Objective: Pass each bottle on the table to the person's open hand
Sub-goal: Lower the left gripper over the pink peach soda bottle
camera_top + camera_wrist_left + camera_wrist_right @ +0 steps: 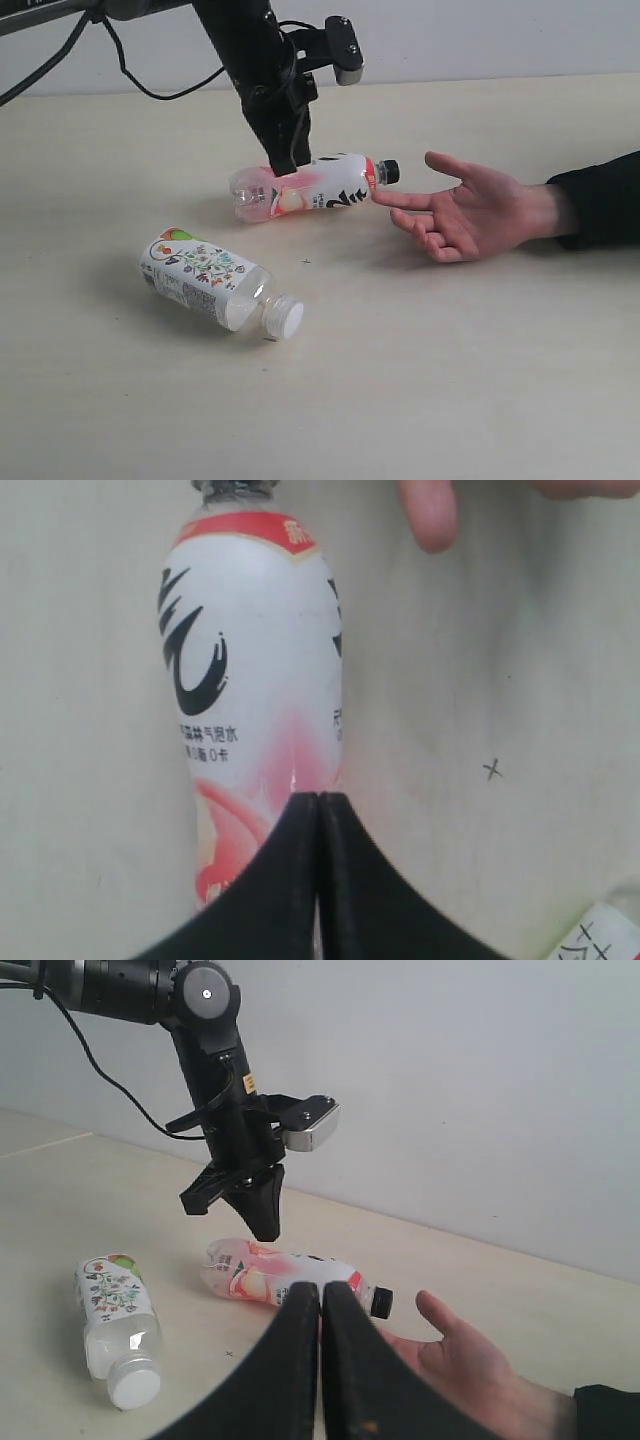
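Holds nothing in right jaws or left jaws, all closed; points the latter at pink-white bottle (pixel 310 188) on desk (pixel 450 380) near open hand (pixel 470 212).

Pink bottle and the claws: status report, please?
Left gripper shut, empty, tip over pink bottle. Right gripper shut, empty. Bottle lying on table, cap by open hand. Floral bottle lies aside, not in the way.

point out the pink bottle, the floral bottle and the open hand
pink bottle (pixel 330 190), exterior view, on its white label
floral bottle (pixel 205 272), exterior view, on its printed label
open hand (pixel 478 215), exterior view, on the palm
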Motion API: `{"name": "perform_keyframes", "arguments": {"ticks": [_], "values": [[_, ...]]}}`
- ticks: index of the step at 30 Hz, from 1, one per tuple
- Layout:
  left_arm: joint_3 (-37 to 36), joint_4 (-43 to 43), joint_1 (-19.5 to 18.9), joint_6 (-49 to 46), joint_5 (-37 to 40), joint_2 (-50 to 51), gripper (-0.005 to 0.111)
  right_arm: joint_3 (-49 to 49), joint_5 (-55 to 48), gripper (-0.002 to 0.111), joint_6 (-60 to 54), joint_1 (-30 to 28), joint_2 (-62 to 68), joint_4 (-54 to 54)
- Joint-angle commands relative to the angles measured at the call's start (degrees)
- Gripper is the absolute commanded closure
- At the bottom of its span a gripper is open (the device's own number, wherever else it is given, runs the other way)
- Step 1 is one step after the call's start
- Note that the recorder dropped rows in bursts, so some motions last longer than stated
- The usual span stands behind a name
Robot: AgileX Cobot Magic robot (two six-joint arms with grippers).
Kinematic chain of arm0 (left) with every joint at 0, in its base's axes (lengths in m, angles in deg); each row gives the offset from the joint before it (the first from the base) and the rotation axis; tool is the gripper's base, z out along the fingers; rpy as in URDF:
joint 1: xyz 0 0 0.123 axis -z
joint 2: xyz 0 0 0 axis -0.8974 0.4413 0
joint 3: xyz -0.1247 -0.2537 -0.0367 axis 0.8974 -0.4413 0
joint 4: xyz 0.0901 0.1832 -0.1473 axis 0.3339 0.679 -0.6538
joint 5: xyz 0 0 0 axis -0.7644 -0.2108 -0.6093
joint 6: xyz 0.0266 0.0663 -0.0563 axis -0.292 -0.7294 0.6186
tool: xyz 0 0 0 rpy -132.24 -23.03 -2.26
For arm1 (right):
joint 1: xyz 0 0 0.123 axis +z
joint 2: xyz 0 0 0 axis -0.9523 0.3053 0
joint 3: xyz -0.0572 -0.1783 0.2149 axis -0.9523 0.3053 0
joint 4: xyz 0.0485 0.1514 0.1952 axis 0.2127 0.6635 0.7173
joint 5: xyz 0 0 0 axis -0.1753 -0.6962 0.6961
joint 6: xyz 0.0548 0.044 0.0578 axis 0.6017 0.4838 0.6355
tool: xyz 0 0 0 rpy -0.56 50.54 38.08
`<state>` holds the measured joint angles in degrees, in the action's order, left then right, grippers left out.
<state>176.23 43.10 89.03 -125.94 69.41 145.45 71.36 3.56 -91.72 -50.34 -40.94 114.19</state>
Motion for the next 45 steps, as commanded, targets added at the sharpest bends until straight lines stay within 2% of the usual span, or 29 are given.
{"name": "perform_keyframes", "arguments": {"ticks": [1, 11, 15, 21, 25, 31, 37, 40, 45], "values": [[0.6, -1.1, 0.2, 0.4, -2.2, -0.1, 0.107, 0.1, 0.2, 0.106, 0.0, 0.1, -0.2, 0.1], [0.6, -1.2, 0.2, 0.1, -6.1, -0.2, 0.107, 0.1, 0.2, 0.106, 0.0, 0.1, -0.2, 0.1], [0.6, -4.0, 0.2, 0.1, -7.0, -0.2, 0.107, 0.1, 0.2, 0.106, 0.0, 0.1, -0.2, 0.1], [0.6, 3.8, 2.6, 6.0, -11.5, -0.2, 0.105, 0.1, 0.2, 0.106, -0.1, 0.1, -0.2, 0.1], [0.7, 4.5, 3.0, 5.9, -10.9, -0.2, 0.090, 0.1, 0.2, 0.106, -0.1, 0.1, -0.2, 0.1], [0.7, 4.8, 2.8, 6.7, -9.9, -0.2, 0.075, 0.1, 0.2, 0.106, -0.1, 0.1, -0.2, 0.1], [0.7, 6.2, 2.8, 6.8, -10.0, -0.2, 0.049, 0.1, 0.2, 0.106, -0.1, 0.1, -0.2, 0.1], [0.7, 6.6, 2.8, 6.8, -10.0, -0.2, 0.044, 0.1, 0.2, 0.106, 0.0, 0.1, -0.2, 0.1], [0.7, 8.7, 2.8, 6.8, -10.2, 0.5, 0.044, 0.1, 0.2, 0.106, -0.1, 0.1, -0.2, 0.1]]}}
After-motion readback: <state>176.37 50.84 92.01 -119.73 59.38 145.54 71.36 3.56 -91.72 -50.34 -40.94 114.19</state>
